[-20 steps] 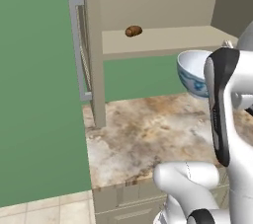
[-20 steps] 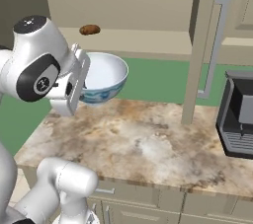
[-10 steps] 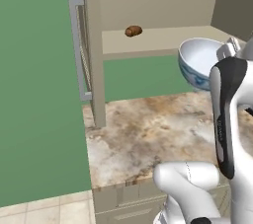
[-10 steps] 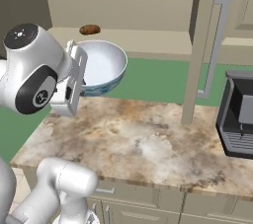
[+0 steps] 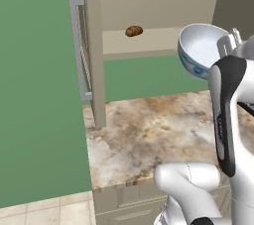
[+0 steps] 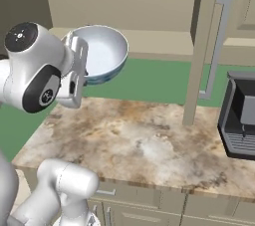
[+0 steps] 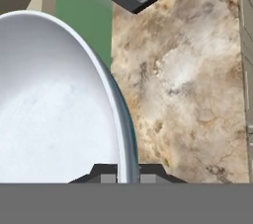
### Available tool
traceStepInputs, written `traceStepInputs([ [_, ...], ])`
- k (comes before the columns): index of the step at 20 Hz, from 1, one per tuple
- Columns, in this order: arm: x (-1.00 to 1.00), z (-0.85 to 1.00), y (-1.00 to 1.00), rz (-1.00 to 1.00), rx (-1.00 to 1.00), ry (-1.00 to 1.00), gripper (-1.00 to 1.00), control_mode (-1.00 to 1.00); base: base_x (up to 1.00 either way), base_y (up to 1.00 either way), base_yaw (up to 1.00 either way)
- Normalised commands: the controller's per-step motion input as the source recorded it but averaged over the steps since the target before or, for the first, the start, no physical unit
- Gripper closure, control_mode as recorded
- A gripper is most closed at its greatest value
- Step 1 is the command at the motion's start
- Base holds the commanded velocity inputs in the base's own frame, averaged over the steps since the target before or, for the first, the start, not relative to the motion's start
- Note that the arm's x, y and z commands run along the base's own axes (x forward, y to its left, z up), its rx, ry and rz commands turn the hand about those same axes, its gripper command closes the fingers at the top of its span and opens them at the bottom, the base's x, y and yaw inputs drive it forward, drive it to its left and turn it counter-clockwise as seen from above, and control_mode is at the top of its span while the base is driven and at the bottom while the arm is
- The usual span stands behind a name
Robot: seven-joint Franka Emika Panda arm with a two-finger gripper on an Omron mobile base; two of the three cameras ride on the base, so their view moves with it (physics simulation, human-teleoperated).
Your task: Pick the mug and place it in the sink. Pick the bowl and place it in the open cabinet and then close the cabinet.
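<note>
Bowl (image 6: 102,53), white with blue outside: we see it at upper left of the right base view, tipped on edge, rim pinched in our gripper (image 7: 127,176), held high to clear the cabinet (image 5: 149,40) shelf.

Even, bright, shadowless-looking rendered light is seen throughout, with only soft shading under the cabinet shelf (image 5: 149,40) and inside the cabinet. A pale sheen is noted on the marble counter (image 6: 149,140) below that shelf. Everything is rendered sharp, with no blur or edge distortion.
</note>
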Motion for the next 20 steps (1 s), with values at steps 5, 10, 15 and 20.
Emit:
traceStepInputs([
  [5, 0.22, 0.38, -0.04, 0.00, 0.00, -0.02, 1.00, -1.00, 0.00, 0.00, 0.00],
  [10, 0.27, 0.16, -0.05, 0.00, 0.00, -0.11, 1.00, -1.00, 0.00, 0.00, 0.00],
  [15, 0.34, 0.02, -0.03, 0.00, -0.02, -0.19, 1.00, -1.00, 0.00, 0.00, 0.00],
  [20, 0.39, 0.00, 0.00, 0.00, -0.02, -0.16, 1.00, -1.00, 0.00, 0.00, 0.00],
])
